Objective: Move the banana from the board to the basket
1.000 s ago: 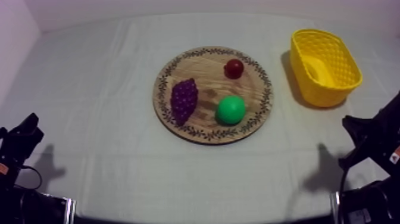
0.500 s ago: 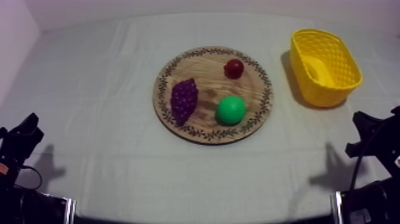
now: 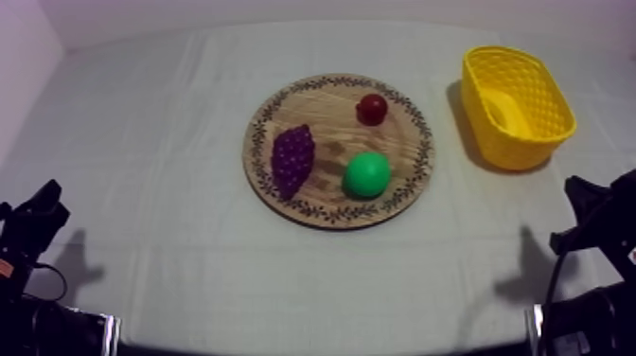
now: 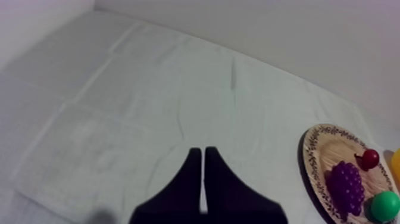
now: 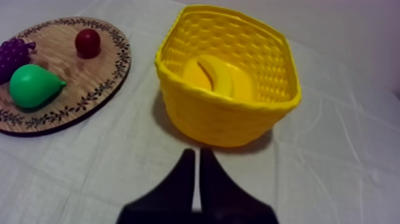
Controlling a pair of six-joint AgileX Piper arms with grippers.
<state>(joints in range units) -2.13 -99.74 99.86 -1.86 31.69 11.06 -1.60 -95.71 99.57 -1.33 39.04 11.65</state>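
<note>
The banana (image 5: 219, 76) lies inside the yellow basket (image 5: 229, 113), which stands at the table's far right (image 3: 549, 123); the banana (image 3: 506, 112) rests on the basket's floor. The round wooden board (image 3: 326, 104) in the middle holds a bunch of grapes (image 3: 292, 158), a green pear (image 3: 366, 174) and a small red fruit (image 3: 372, 108). My right gripper (image 5: 197, 156) is shut on nothing, its fingers together as a wedge over the cloth just in front of the basket. My left gripper (image 4: 203, 156) is shut too, over bare cloth well left of the board (image 4: 318, 161).
The right arm (image 3: 596, 218) sits low at the right edge, below the basket. The left arm (image 3: 33, 222) rests low at the left edge. Grey-white cloth with fold creases covers the table around the board.
The right arm has barely moved and is still at the right edge, below the basket. The left arm, the board and the fruit have not moved.
</note>
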